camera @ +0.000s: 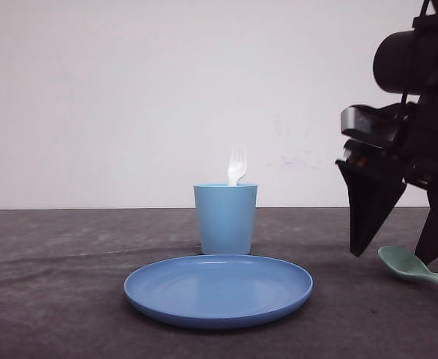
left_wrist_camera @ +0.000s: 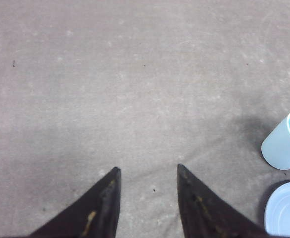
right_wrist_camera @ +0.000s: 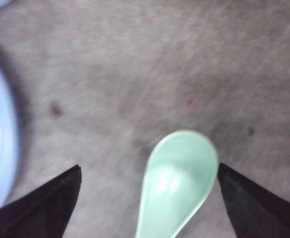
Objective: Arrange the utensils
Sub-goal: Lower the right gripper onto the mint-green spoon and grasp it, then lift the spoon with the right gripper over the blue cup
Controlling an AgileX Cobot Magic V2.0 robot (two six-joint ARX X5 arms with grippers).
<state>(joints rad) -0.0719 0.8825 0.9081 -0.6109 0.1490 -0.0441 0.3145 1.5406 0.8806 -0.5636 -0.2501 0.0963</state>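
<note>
The right gripper [right_wrist_camera: 147, 173] stood wide open, holding nothing; the pale mint-green spoon [right_wrist_camera: 177, 181], oval bowl up, lay on the table [right_wrist_camera: 135, 74] between its fingers, nearer one.

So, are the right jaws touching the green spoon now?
Cannot tell. In the right wrist view the spoon lies between the open right gripper; one finger meets the bowl's edge in the blurred picture, the other stands apart.

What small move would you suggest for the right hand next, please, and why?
Probably lower and close on the spoon. The right hand is open with the spoon's bowl lying on the table between its fingers, nearer one of them. The fork already stands in the cup, so the spoon looks like the last utensil out.
</note>
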